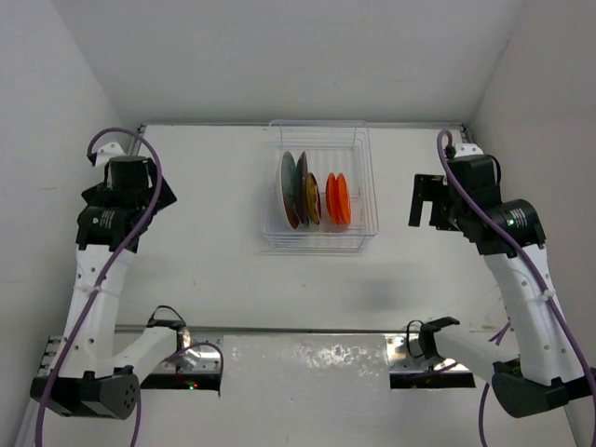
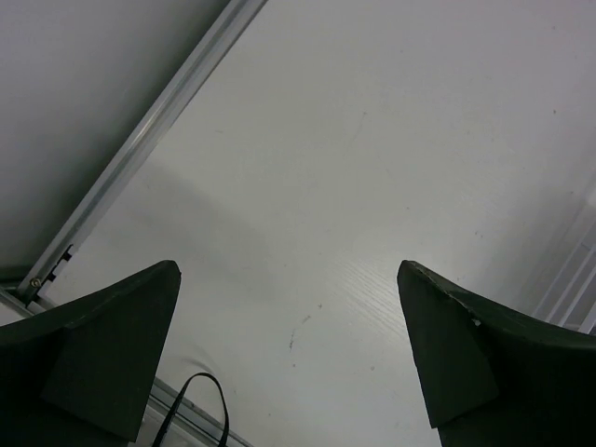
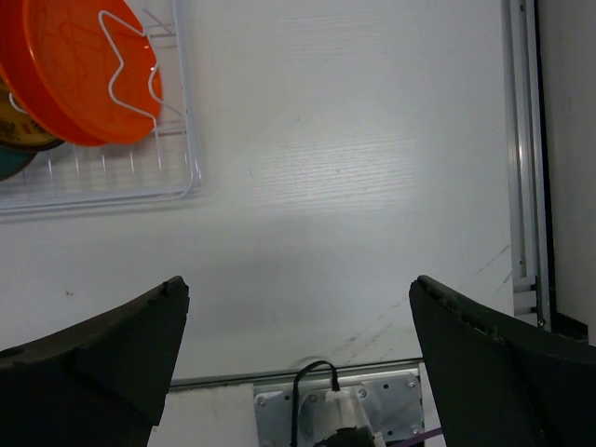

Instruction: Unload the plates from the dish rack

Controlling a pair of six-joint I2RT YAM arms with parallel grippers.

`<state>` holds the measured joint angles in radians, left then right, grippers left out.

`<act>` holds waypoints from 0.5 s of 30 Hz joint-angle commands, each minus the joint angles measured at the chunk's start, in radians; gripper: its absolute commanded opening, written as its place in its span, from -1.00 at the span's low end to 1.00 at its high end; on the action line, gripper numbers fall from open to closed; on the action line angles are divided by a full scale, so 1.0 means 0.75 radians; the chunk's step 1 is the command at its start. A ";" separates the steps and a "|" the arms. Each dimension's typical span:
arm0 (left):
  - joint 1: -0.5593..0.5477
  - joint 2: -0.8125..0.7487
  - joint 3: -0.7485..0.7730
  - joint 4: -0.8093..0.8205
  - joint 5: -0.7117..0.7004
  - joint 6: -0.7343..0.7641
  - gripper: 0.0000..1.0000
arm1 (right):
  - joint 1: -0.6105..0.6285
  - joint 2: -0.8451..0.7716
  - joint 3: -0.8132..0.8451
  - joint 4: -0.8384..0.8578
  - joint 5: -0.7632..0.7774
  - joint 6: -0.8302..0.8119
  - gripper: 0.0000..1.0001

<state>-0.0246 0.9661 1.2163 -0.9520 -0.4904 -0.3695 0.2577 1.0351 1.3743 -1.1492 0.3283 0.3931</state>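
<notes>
The white wire dish rack (image 1: 321,244) stands at the back middle of the table. Four plates stand on edge in it: a teal one (image 1: 289,177) at the left, a red one (image 1: 302,168) behind it, a yellow one (image 1: 314,199), and an orange one (image 1: 338,198) at the right. My left gripper (image 1: 149,200) is open and empty, far left of the rack. My right gripper (image 1: 424,200) is open and empty, just right of the rack. The right wrist view shows the orange plate (image 3: 79,70), the yellow plate's edge (image 3: 19,128) and the rack's corner (image 3: 112,191) at upper left, apart from my gripper (image 3: 298,284).
Bare white table lies under my left gripper (image 2: 289,279); the rack's wires (image 2: 573,284) show at the far right. An aluminium rail (image 2: 140,149) runs along the left wall, another (image 3: 521,140) along the right. Metal base plates (image 1: 424,363) sit at the near edge.
</notes>
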 commanded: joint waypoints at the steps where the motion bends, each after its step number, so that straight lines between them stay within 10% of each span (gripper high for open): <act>1: -0.004 0.002 0.115 -0.013 -0.092 -0.051 1.00 | 0.004 -0.020 0.000 0.049 -0.010 0.006 0.98; 10: -0.002 0.052 0.141 -0.036 -0.083 -0.090 1.00 | 0.071 0.072 -0.108 0.539 -0.509 0.248 0.98; 15: -0.004 0.074 0.141 -0.023 0.010 -0.086 1.00 | 0.384 0.507 0.269 0.573 -0.214 0.261 0.98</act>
<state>-0.0246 1.0180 1.2980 -0.9909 -0.5247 -0.4274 0.4603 1.2533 1.4338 -0.8623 0.1070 0.5385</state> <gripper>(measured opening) 0.999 0.986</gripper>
